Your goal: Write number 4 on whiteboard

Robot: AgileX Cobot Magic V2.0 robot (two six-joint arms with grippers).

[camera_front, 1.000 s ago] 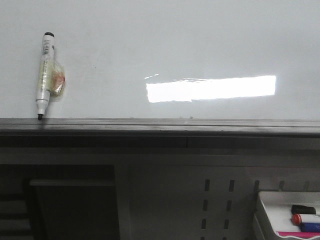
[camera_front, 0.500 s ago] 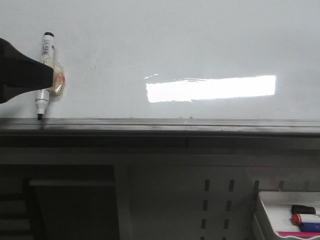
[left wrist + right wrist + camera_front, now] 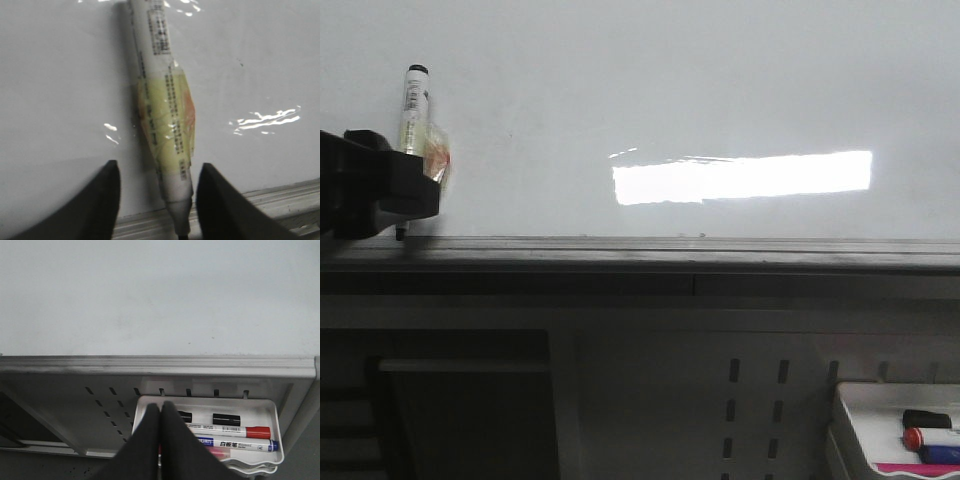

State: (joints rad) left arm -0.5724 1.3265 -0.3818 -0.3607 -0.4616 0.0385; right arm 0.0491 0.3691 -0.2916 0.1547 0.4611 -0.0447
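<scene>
The left arm's black two-fingered gripper [image 3: 156, 200] is spread open with its fingers either side of the white black-tipped marker wrapped in yellowish tape [image 3: 162, 107], not yet clamping it; the right gripper [image 3: 161, 432] is pressed closed and empty over the small white tray [image 3: 272, 440]. The marker stands tip-down on the grey metal ledge [image 3: 720, 252] against the large glossy white whiteboard [image 3: 700, 90], which bears no number 4. A good grasp probably closes squarely on the taped band, keeping the pen upright.

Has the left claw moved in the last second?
Yes. The left claw has come in from the left of the front view and now straddles the marker standing on the whiteboard's ledge.
</scene>
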